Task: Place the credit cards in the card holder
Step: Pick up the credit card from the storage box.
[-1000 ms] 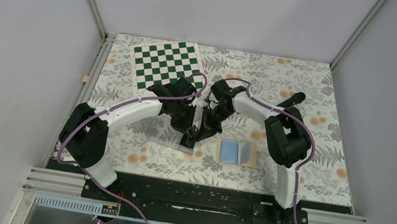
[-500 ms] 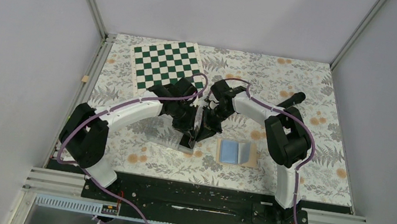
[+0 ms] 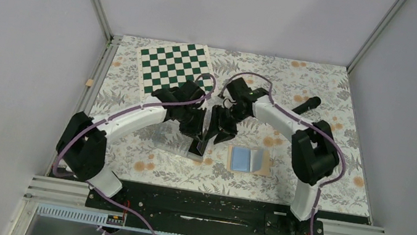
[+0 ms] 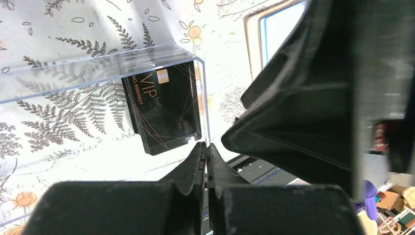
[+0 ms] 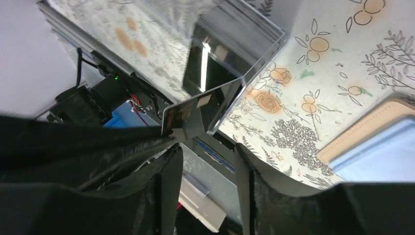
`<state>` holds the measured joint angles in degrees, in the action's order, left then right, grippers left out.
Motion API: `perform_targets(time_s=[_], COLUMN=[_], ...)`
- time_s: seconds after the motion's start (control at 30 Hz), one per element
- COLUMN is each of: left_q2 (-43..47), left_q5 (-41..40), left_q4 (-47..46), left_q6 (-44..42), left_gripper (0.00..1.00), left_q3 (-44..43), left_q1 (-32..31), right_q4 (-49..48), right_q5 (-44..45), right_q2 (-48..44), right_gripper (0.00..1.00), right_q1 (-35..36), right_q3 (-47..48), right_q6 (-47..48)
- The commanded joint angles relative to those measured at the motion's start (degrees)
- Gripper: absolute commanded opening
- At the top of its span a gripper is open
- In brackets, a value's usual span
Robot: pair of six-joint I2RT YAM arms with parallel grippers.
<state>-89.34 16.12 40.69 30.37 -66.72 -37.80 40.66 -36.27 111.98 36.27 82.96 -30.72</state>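
A stack of black credit cards (image 4: 164,110) lies in a clear plastic tray (image 4: 63,81). My left gripper (image 4: 205,146) is shut on one credit card (image 5: 188,116), seen edge-on between its pads and sticking out above the tray's corner in the right wrist view. My right gripper (image 5: 208,159) stands open right beside that card, with nothing between its fingers. In the top view the left gripper (image 3: 199,147) and the right gripper (image 3: 220,133) are close together. The card holder (image 3: 248,159) lies open just to their right, blue lining up.
A green-and-white chessboard (image 3: 176,67) lies at the back left. A black microphone (image 3: 306,104) lies at the back right. The clear tray (image 3: 174,143) stands left of the grippers, near the table's front edge.
My right gripper has opened and let go of the card, and its arm has shifted a little to the right. The left gripper stays shut on the card.
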Motion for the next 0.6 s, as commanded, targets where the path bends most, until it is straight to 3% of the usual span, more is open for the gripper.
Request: perform_targets(time_s=[0.0, 0.27, 0.57], left_q2=[6.7, 13.0, 17.9], left_q5=[-3.0, -2.8, 14.5], left_q4=[-2.1, -4.1, -24.0], left_q6=[1.6, 4.3, 12.0], left_gripper=[0.0, 0.0, 0.0], left_q3=[-2.0, -1.7, 4.7], left_q1=[0.2, 2.7, 7.1], right_q4=[-3.0, -10.6, -30.5], right_q5=[2.2, -2.3, -21.0], right_q2=[-9.6, -20.0, -27.5], right_gripper=[0.54, 0.71, 0.74], right_q1=[-2.3, -9.4, -16.1], right_q3=[-1.7, -8.7, -20.7], right_q6=[0.9, -1.9, -9.5])
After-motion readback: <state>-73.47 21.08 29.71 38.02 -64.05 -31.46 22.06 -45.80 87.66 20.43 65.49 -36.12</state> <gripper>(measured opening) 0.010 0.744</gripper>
